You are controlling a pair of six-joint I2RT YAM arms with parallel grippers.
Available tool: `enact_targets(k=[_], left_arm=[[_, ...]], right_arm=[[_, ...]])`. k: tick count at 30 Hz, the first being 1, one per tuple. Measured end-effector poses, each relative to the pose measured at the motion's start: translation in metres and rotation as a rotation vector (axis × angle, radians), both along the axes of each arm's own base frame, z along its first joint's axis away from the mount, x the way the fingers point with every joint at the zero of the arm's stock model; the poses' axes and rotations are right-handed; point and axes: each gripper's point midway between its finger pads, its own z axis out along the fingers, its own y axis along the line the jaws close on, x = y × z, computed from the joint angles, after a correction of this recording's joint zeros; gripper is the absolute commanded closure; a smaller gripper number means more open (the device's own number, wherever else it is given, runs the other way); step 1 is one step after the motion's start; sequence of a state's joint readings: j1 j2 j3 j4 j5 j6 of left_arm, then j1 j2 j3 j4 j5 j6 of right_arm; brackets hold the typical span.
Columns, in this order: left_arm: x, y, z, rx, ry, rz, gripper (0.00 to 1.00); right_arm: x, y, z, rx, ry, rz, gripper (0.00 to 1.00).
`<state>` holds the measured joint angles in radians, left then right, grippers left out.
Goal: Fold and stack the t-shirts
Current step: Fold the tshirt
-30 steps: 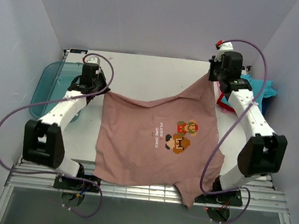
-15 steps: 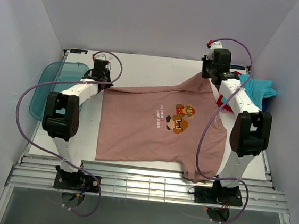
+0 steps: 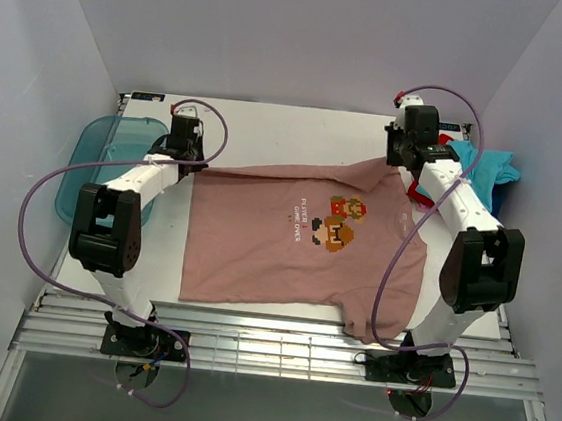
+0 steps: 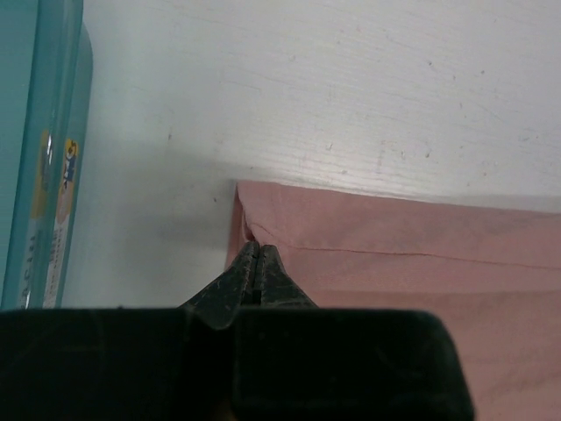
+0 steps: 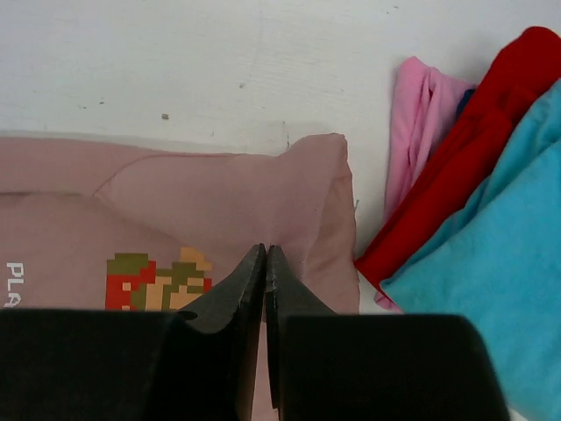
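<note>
Both pincers clamped on the dusty-pink cloth t-shirt (image 3: 256,253), which lies spread on the white table (image 3: 289,131).
Top view: I see the left gripper (image 3: 191,157) and right gripper (image 3: 403,165) at its far corners; left wrist alone shows jaws shut on the hem corner, translucent teal plastic tray (image 4: 35,132) nearby; right wrist alone shows jaws pinching cloth beside the print, with the red tee (image 5: 465,149), pink tee (image 5: 416,114) and turquoise tee (image 5: 491,263) heaped alongside.

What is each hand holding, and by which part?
Both pinch the dusty-pink cloth t-shirt: left hand at its far left corner, right hand at its far right corner.
</note>
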<state>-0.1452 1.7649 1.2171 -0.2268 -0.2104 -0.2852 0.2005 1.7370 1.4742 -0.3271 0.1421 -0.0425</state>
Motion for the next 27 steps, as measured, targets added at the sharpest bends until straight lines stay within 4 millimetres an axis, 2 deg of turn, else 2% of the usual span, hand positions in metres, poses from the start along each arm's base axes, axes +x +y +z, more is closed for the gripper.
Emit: enact_targets(k=[7,10,20,27], left_arm=[[-0.023,0.009,-0.006,0.028,0.033,0.024,1.00],[-0.027,0.010,-0.008,0.031,0.046,0.026,1.00],[-0.056,0.015,-0.031,0.050,0.153,0.026,1.00],[-0.066,0.017,-0.035,0.059,0.191,0.026,1.00]], right_arm=[[-0.027,-0.017,0.033,-0.049,-0.014,-0.036,0.92],[-0.037,-0.021,0.036,-0.064,0.002,-0.045,0.92],[-0.081,-0.038,0.003,-0.139,0.216,-0.070,0.92],[-0.124,-0.046,-0.036,-0.178,0.429,-0.084,0.92]])
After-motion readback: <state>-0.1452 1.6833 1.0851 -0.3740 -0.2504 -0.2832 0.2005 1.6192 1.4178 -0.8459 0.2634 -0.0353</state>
